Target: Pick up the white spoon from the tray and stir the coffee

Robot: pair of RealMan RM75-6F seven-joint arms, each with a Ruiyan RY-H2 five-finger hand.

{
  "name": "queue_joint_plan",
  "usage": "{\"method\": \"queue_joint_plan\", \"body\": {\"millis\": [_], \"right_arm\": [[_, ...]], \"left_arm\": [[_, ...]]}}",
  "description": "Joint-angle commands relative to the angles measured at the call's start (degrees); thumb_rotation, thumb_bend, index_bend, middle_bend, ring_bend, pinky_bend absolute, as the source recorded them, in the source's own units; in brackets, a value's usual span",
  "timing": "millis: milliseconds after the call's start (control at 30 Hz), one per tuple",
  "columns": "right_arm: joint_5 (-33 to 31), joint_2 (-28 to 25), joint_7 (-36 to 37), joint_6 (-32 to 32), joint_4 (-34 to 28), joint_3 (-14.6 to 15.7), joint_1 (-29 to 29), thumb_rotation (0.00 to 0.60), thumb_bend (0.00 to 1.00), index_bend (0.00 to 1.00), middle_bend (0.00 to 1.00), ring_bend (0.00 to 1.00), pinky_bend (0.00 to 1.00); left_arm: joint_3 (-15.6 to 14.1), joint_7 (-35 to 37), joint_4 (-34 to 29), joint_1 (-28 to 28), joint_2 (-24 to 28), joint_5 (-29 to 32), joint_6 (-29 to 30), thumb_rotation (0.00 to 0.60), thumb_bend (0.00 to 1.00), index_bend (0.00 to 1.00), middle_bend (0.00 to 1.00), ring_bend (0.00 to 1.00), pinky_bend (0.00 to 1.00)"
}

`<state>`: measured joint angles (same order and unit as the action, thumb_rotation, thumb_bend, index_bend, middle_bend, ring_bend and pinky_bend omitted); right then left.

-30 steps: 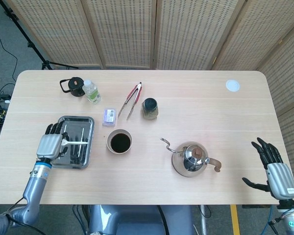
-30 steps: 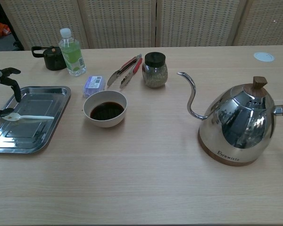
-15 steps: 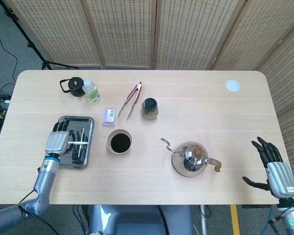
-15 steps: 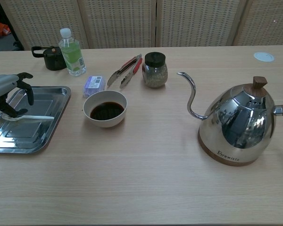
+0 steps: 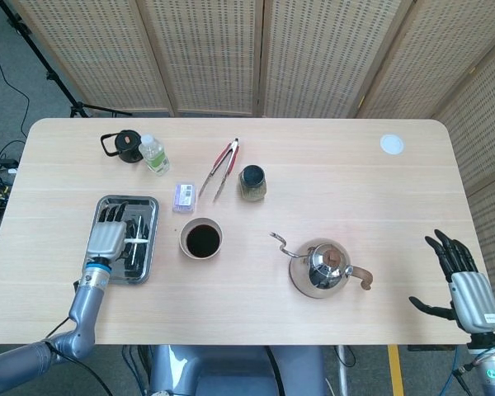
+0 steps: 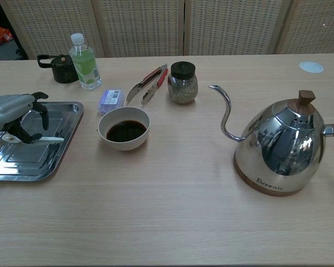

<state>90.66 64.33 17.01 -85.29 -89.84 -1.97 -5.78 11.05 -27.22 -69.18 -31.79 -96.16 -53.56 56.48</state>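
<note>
Since the earlier frame, the left hand has been shifted toward 3 o'clock and is now positioned over the tray. In the chest view its fingers are curled down around the spoon; whether the spoon is gripped cannot be told. The spoon is located in the tray, at 9 o'clock from the coffee bowl. The right hand is held off the counter edge with fingers spread wide.
</note>
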Motion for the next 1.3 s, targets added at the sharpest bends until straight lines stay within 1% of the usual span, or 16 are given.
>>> {"method": "queue_joint_plan", "body": {"millis": [33,600,967,1300], "right_arm": [[-0.09,-0.04,0.14,0.02,0.04,-0.06,-0.02,0.600,0.00,0.00,0.00,0.00,0.00],[-0.23,-0.08,0.43,0.15,0.12,-0.15,-0.14,0.600,0.00,0.00,0.00,0.00,0.00],[-0.73,-0.15,0.87,0.50,0.31,-0.38,-0.32,0.600,0.00,0.00,0.00,0.00,0.00],[-0.96,-0.17,1.02,0.69,0.42,-0.46,-0.38,0.600,0.00,0.00,0.00,0.00,0.00]], "left_arm": [[0.00,-0.24,0.39,-0.21,-0.28,0.35,-0.07,0.600,0.40,0.51,0.00,0.00,0.00],[-0.52,-2.02,4.00,-1.79,-3.50,1.68,-0.84,0.600,0.40,0.51,0.00,0.00,0.00],[-0.64,-1.64,8.96,-2.81,-6.97,-0.03,-0.40,0.600,0.40,0.51,0.00,0.00,0.00],[-0.55,-1.25,10.04,-2.84,-7.78,-0.23,-1.05,0.600,0.40,0.51,0.00,0.00,0.00]]}}
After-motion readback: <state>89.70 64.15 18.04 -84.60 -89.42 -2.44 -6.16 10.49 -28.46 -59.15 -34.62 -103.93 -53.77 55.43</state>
